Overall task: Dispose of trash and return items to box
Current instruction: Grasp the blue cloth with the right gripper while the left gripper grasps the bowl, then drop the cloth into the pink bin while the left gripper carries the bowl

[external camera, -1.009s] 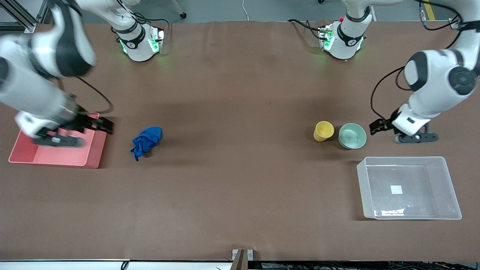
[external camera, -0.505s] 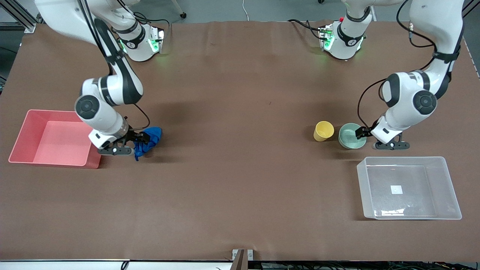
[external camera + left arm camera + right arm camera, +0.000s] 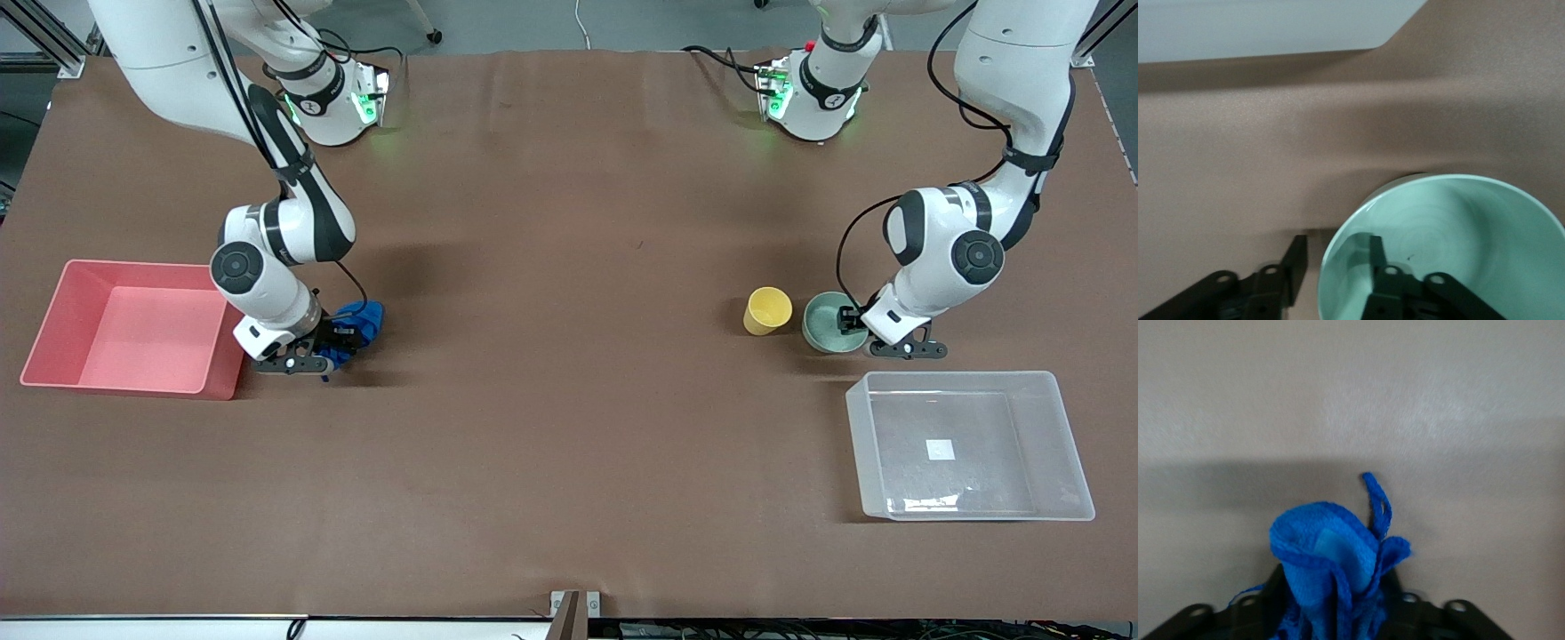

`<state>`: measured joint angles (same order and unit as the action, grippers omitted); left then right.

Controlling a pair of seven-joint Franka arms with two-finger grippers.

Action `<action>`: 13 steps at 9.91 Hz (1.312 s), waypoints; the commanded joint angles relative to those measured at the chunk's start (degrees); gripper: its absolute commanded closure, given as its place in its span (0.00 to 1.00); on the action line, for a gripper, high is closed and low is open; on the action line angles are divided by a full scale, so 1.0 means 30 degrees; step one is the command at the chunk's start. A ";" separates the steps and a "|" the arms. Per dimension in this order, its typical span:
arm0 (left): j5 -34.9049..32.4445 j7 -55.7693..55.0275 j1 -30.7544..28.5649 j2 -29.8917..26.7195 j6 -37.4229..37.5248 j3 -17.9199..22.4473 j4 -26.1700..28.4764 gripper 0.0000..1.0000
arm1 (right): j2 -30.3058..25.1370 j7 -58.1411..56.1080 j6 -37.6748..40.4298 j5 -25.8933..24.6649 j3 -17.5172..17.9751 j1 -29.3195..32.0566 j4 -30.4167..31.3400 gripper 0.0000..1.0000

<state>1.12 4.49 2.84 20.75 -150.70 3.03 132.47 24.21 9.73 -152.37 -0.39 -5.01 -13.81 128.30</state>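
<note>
The trash, a blue cloth wad [image 3: 363,316], lies on the table beside the pink bin [image 3: 133,265]. My right gripper [image 3: 331,342] is down at it, open, with the cloth [image 3: 1328,550] bunched between its fingers [image 3: 1275,590]. The yellow cup [image 3: 767,309] and the mint-green bowl [image 3: 825,322] stand side by side, farther from the front camera than the clear box [image 3: 960,378]. My left gripper [image 3: 852,320] is open and straddles the bowl's rim [image 3: 1338,233], with one finger [image 3: 1377,257] inside the bowl and the other outside.
The pink bin is at the right arm's end of the table and holds nothing. The clear box, with its white label [image 3: 940,450], is at the left arm's end and shows as a pale edge in the left wrist view [image 3: 1258,27].
My right gripper came from over the pink bin down onto the blue cloth. My left gripper moved to the bowl and set its fingers over the rim.
</note>
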 commanded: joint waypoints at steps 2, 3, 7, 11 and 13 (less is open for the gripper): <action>0.0504 0.0523 -0.0186 -0.0818 -0.0451 -0.0160 0.0959 1.00 | -0.0421 0.0710 0.1794 0.0160 -0.0029 -0.0086 -0.0603 0.99; 0.0505 0.0698 -0.0186 -0.1432 -0.0247 -0.0160 0.0990 1.00 | -0.0974 0.0768 0.4879 0.0305 -0.0029 -0.0114 -0.2263 0.99; 0.0853 0.1369 -0.0186 -0.2759 0.5568 -0.0102 -0.3328 1.00 | -0.2880 -0.3567 1.0946 -0.0366 -0.0526 0.3529 -0.6761 0.99; 0.3227 0.3742 -0.0245 0.2177 0.9236 0.1157 -1.2780 1.00 | -0.2592 -1.1051 0.8145 -0.0513 -0.0497 0.9219 -0.5305 0.99; 0.3665 0.4213 -0.0536 0.5401 0.9862 0.1802 -1.6749 1.00 | -0.1776 -1.2353 0.4635 -0.0513 -0.0468 1.0602 -0.3286 0.98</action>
<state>10.18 15.32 1.91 26.70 -123.34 7.73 92.19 18.11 -25.93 -132.86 -1.34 -7.75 15.92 114.08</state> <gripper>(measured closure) 0.960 0.868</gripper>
